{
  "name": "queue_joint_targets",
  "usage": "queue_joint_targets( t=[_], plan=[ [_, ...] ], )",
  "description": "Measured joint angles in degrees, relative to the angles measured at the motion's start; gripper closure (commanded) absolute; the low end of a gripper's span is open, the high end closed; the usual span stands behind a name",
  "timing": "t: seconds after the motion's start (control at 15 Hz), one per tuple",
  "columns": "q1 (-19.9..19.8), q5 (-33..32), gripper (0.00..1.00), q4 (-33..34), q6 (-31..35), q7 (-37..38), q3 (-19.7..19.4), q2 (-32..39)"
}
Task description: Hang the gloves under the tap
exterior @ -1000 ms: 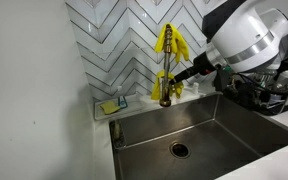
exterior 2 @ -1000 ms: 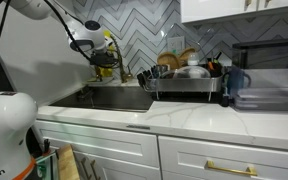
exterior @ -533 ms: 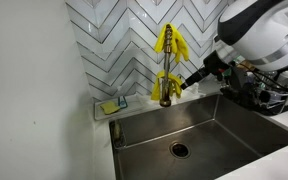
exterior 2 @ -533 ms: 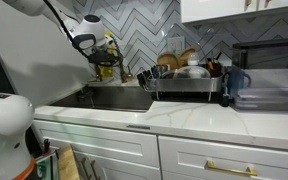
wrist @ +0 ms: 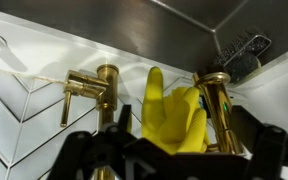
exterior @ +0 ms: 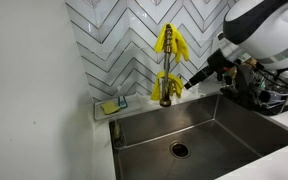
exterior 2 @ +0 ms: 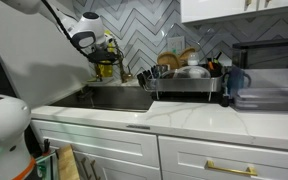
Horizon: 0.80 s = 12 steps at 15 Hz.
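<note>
The yellow gloves (exterior: 170,42) hang draped on the brass tap (exterior: 165,88), one over its top and one lower down, above the sink. They also show in an exterior view (exterior 2: 108,43) behind the arm. My gripper (exterior: 191,78) is to the right of the tap's stem, beside the lower glove and apart from them. In the wrist view, which stands upside down, the gloves (wrist: 174,118) lie against the tap (wrist: 219,105). The dark fingers of the gripper (wrist: 174,160) stand wide apart at the frame's lower edge, open with nothing in them.
A steel sink (exterior: 224,120) with a drain (exterior: 179,150) lies below. A yellow-green sponge (exterior: 111,105) sits in a holder at the back left. A brass handle (wrist: 96,88) stands beside the tap. A loaded dish rack (exterior 2: 184,80) stands past the sink.
The arm has drawn back to the right, away from the tap. The gloves stay draped on the tap, one at its top and one lower down, and have not moved.
</note>
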Motion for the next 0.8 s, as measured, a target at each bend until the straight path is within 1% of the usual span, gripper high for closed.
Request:
queue_joint_targets(
  t=[0.13,0.33,0.47,0.6,0.8],
  plan=[
    [-4.5,-2.7,0.0,0.0,-0.3,1.5,3.1,-0.8],
    [-9.9,-5.2,0.0,0.3,-2.6,2.8,5.9,-3.4],
    [-11.8,-4.7,0.0,1.1,-5.1,2.8,6.8,-5.3],
    [-12.6,-3.6,0.0,2.6,-8.9,2.7,7.2,-6.9],
    [-13.8,-3.9,0.0,5.6,-16.9,2.7,7.8,-8.6]
  ],
)
